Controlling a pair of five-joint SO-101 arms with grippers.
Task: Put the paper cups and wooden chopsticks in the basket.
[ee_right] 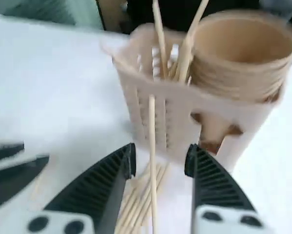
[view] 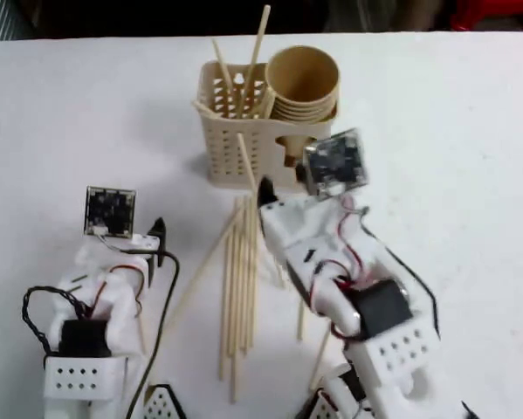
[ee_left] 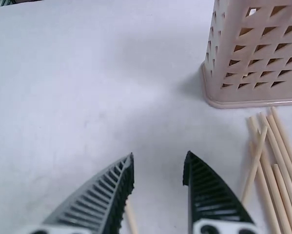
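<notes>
A slatted basket (view: 235, 144) stands at 12 o'clock on the white counter (view: 86, 105). A stack of paper cups (view: 303, 83) is nested in its 3 o'clock side, and several wooden chopsticks (view: 241, 65) stand on end in its 9 o'clock side. Loose chopsticks (view: 239, 279) lie fanned on the counter at the basket's 6 o'clock. The right pincer (ee_right: 160, 146), spread wide, straddles a single chopstick (ee_right: 151, 122) standing against the basket's near wall. The left pincer (ee_left: 158, 168), likewise spread, hovers over the counter at the basket's 8 o'clock, apart from the sticks
</notes>
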